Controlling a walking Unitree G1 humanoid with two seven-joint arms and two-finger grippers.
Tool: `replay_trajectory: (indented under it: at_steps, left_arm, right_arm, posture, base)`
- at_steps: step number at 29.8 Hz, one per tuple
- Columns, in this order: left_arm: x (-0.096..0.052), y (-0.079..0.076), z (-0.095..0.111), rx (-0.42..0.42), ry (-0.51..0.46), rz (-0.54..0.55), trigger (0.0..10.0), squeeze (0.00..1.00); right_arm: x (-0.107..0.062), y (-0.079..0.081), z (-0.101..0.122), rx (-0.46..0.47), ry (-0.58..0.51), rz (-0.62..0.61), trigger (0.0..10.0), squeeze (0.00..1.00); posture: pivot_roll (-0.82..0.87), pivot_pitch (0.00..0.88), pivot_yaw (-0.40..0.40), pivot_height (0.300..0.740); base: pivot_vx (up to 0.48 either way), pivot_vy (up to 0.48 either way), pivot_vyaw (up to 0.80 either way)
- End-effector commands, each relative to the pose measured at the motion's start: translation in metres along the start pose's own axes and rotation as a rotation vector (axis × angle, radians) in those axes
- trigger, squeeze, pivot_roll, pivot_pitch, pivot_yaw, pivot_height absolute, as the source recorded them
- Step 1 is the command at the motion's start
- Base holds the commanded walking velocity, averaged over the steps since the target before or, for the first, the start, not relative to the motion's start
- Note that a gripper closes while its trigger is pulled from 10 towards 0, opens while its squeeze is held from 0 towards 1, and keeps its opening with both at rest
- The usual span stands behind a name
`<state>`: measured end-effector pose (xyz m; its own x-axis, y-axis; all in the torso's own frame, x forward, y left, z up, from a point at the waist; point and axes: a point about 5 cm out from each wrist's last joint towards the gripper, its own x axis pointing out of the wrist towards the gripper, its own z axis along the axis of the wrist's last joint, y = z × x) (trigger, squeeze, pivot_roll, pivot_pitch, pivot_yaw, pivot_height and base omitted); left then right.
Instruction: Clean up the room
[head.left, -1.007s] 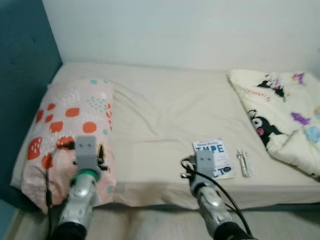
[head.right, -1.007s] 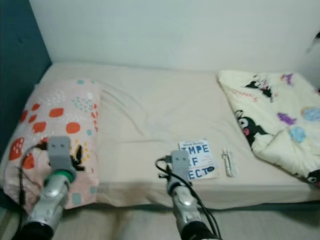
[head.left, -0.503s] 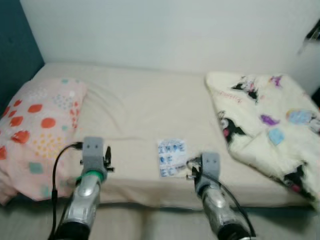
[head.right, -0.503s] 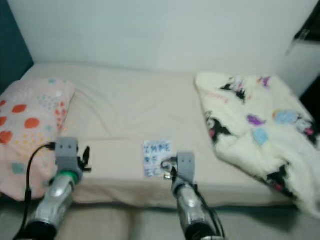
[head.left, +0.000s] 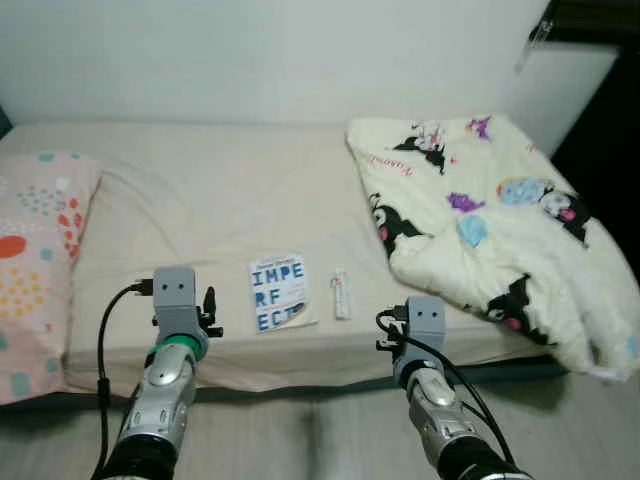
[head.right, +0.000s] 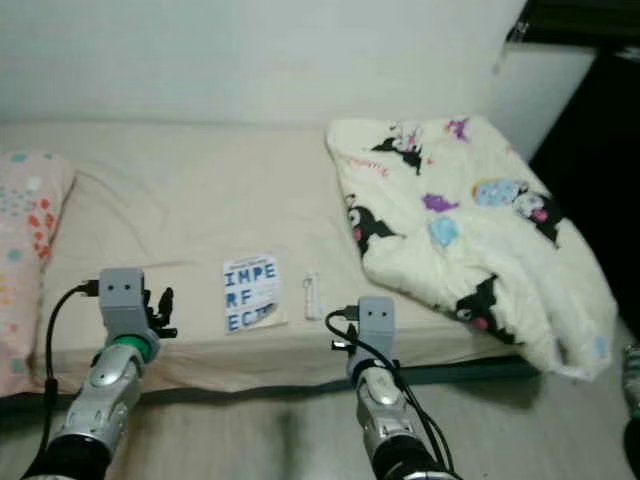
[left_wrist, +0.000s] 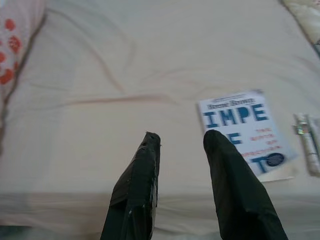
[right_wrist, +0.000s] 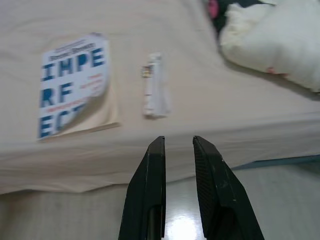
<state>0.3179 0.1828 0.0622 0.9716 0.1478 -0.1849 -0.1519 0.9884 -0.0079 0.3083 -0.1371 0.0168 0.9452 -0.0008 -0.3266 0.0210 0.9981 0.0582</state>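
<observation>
Both claws (left (left_wrist: 182, 142), right (right_wrist: 177, 142)) gape narrowly on either side of the glossy book (head.left: 277, 293) on the smooth sheet (head.left: 200, 210).

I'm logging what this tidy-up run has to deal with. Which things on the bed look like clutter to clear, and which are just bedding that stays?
To clear, probably:
- book, flat near the front edge of the bed
- small white object beside the book, too small to identify

Just there:
- cartoon-print blanket, bunched on the right
- patterned pillow on the left

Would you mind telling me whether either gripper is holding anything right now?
Nothing is held. The left gripper and right gripper are both open, with the book lying untouched on the bed.
</observation>
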Motion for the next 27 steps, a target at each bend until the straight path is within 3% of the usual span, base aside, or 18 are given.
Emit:
replay_trajectory:
  at_steps: [1, 11, 27]
  left_arm:
    - [-0.001, 0.007, -0.004, 0.031, 0.02, 0.017, 10.0, 0.0]
    - [0.002, 0.01, -0.002, 0.114, 0.015, 0.014, 10.0, 0.0]
    - [-0.001, -0.009, 0.0, 0.109, -0.024, -0.062, 10.0, 0.0]
  right_arm:
    - [-0.001, 0.003, -0.005, 0.01, 0.02, 0.004, 10.0, 0.0]
    - [-0.002, 0.004, -0.007, 0.024, 0.023, 0.004, 10.0, 0.0]
    - [-0.001, 0.004, -0.003, 0.046, 0.019, 0.01, 10.0, 0.0]
  posture:
    - [0.07, 0.0, -0.006, 0.74]
    - [0.08, 0.0, 0.001, 0.74]
    - [0.08, 0.0, 0.007, 0.74]
  base:
    - [0.0, 0.0, 0.0]
    - [0.0, 0.0, 0.0]
    - [0.0, 0.0, 0.0]
